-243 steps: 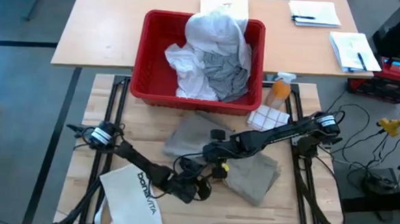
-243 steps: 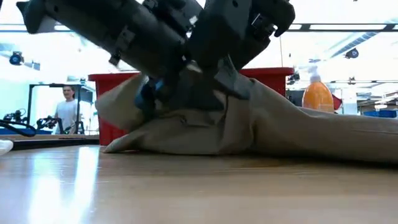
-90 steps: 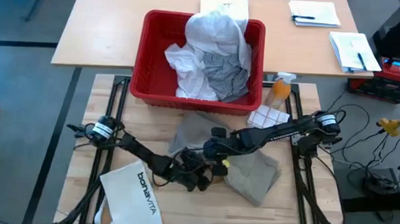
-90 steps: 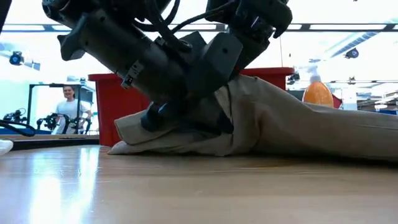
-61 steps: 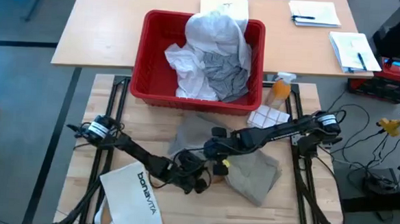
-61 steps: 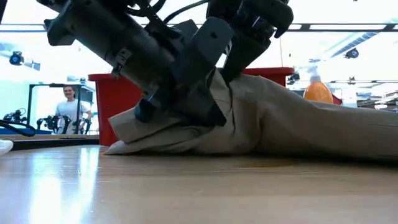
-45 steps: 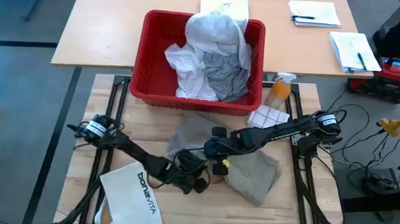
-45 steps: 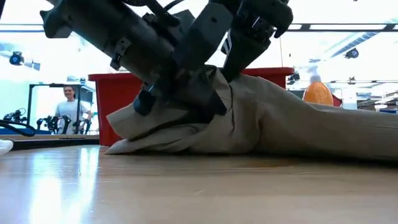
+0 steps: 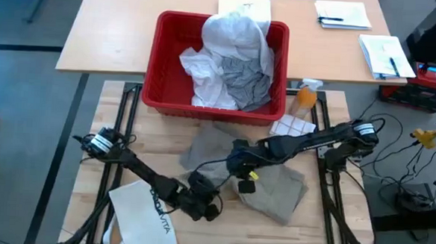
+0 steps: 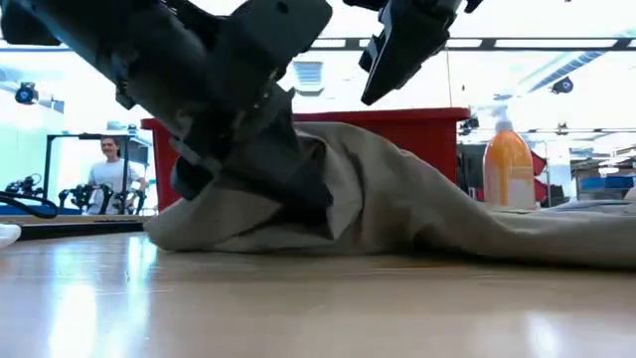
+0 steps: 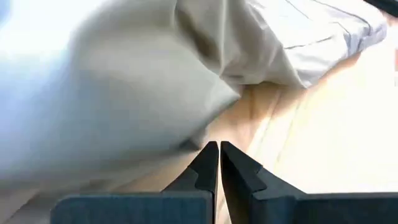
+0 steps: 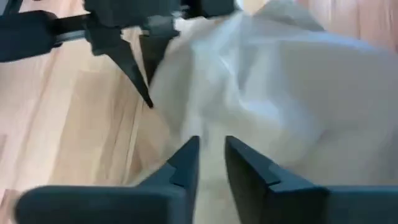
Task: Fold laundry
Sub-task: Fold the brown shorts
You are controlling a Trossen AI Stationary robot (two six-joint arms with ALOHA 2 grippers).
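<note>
One red basket [image 9: 161, 59] holds two garments, a white shirt [image 9: 234, 33] and a grey T-shirt [image 9: 244, 82], while one khaki-tan piece [image 9: 274, 186], one white "bonavita" bag [image 9: 142, 221] and one orange spray bottle [image 9: 304, 99] lie outside it.

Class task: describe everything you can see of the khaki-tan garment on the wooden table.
The khaki-tan garment is soft woven cloth, lying crumpled and partly folded on the wooden table, just in front of the red basket. From table height it humps up at one end and trails flat. The left gripper, shut, is at its near edge; the right gripper hovers over it.
</note>
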